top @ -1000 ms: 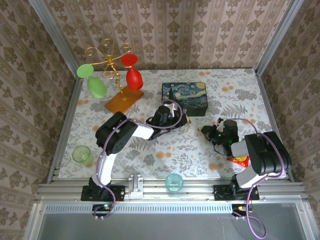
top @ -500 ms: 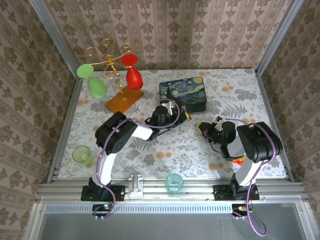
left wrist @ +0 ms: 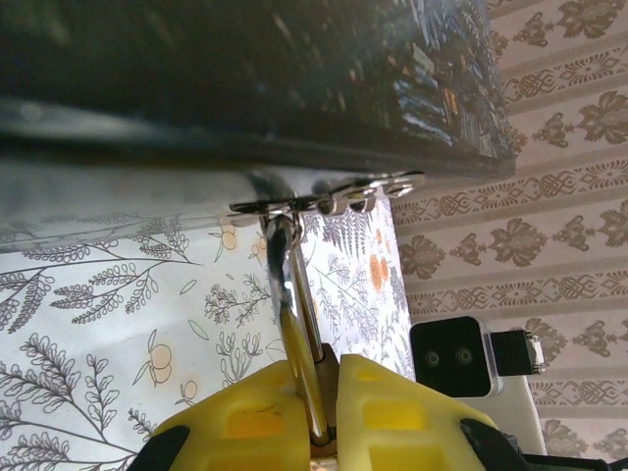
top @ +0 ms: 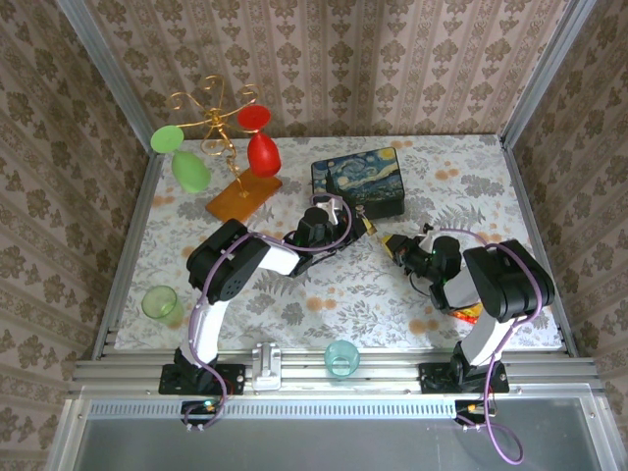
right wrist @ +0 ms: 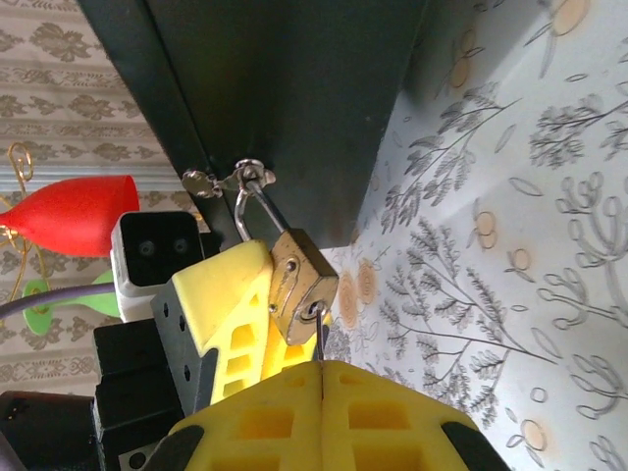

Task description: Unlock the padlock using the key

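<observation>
We see walls [top: 392,59] papered in a beige damask pattern across the back and both sides, bare aluminium posts [top: 106,69] slanting up the corners, a floral-printed table [top: 324,294] mid-frame, and a metal rail [top: 392,371] along the bottom.

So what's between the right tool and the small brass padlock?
Right wrist view: the slim dark key, pinched in the right tool, reaches the keyhole of the small brass padlock.
</observation>
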Available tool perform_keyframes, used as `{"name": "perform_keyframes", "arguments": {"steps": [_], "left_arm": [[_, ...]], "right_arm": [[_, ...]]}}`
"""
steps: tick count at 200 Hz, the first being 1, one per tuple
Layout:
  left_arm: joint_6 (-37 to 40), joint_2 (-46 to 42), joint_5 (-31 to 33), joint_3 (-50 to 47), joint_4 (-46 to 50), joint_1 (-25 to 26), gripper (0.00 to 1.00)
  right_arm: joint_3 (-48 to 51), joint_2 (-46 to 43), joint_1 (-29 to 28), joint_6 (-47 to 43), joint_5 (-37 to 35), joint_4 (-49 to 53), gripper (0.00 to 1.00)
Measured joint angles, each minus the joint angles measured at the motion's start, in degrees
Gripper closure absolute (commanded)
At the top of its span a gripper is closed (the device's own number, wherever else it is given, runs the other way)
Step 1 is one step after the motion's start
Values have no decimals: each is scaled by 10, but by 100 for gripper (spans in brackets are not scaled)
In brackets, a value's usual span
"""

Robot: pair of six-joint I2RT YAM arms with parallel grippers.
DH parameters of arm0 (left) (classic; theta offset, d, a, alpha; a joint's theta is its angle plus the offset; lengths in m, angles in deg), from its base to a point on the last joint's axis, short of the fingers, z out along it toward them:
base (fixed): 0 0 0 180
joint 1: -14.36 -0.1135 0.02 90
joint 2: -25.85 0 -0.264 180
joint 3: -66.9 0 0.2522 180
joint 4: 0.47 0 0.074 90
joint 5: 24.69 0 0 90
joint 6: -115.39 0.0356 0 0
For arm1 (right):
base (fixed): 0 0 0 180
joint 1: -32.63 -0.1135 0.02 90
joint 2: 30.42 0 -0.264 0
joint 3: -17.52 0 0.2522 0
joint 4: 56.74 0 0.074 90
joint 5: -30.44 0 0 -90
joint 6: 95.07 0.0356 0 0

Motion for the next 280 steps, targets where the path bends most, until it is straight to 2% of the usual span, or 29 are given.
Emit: {"name": "perform_keyframes", "arguments": {"steps": [151,280], "left_arm": [[-44,1,6,-12,-47,-1,100],[-71,1,19,-12,-61,-1,100]], "right_arm": [[-2,-22,-6,2,-18,-1,100],[-24,-3,-6,2,-14,-1,100]]}}
